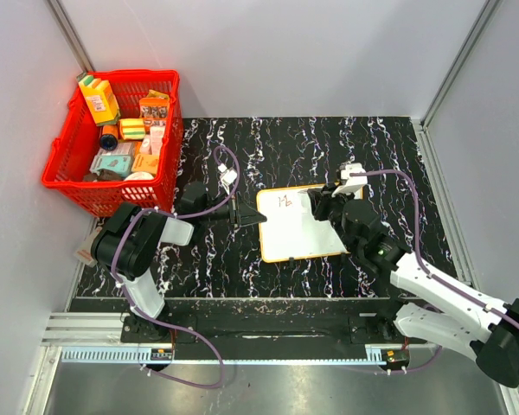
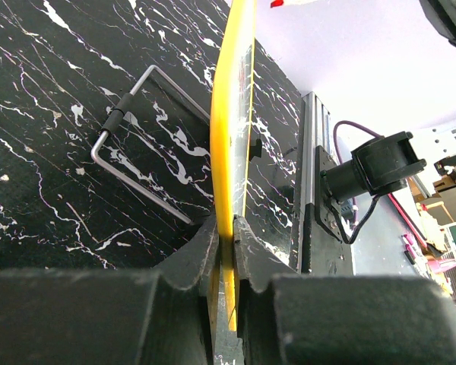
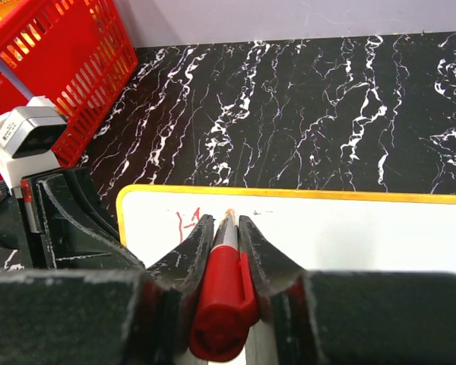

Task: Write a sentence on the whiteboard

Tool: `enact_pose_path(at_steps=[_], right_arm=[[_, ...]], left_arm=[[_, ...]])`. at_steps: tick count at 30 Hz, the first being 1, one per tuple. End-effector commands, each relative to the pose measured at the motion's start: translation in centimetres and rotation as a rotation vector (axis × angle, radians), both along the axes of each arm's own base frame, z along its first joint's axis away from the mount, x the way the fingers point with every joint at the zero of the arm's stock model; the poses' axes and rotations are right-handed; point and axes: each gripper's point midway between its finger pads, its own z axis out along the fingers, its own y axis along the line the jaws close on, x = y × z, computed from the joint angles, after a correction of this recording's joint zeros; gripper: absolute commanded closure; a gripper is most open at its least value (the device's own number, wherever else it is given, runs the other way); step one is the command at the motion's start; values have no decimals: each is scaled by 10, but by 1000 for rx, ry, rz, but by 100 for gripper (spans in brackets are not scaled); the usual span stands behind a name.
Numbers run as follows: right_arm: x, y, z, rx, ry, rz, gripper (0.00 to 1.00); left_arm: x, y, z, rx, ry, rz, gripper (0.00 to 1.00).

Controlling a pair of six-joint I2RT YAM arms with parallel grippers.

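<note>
Whiteboard (image 1: 298,229) stands at a slant above the black marbled table (image 1: 398,147), mid-table between the two arms. Red basket (image 1: 112,197) sits well apart at the far left.

Left gripper (image 2: 226,228) pinches the board's left edge, jaws pressed onto the orange-yellow rim, one finger on each face. Judgement: this clamp pins the board so it does not slide under pen pressure.

Right gripper (image 3: 226,226) is squeezed tight on a red marker (image 3: 222,304). Barrel lies along the slot between the fingers, tip pointing forward and down at the board near the middle of its top edge. Tip looks at or just off the white surface; contact cannot be told. Holding the marker in line with the fingers likely gives stiff, steady strokes.

Sentence (image 3: 186,224) is barely begun: a few thin red strokes just left of the tip, reading like an "H". Rest of the board is blank, so most of the writing is left to do.
</note>
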Motion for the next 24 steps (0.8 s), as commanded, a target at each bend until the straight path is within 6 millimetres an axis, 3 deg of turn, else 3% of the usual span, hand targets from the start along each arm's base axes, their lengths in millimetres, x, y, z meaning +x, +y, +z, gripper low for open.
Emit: enact_pose_path(at_steps=[1, 9, 24], right_arm=[[7, 1, 14, 17, -36, 1, 100], [5, 11, 15, 35, -38, 49, 100], [-3, 10, -6, 44, 1, 69, 100]], left_arm=[[1, -3, 12, -29, -119, -21, 100], [1, -3, 12, -29, -119, -23, 100], [1, -3, 12, -29, -117, -23, 100]])
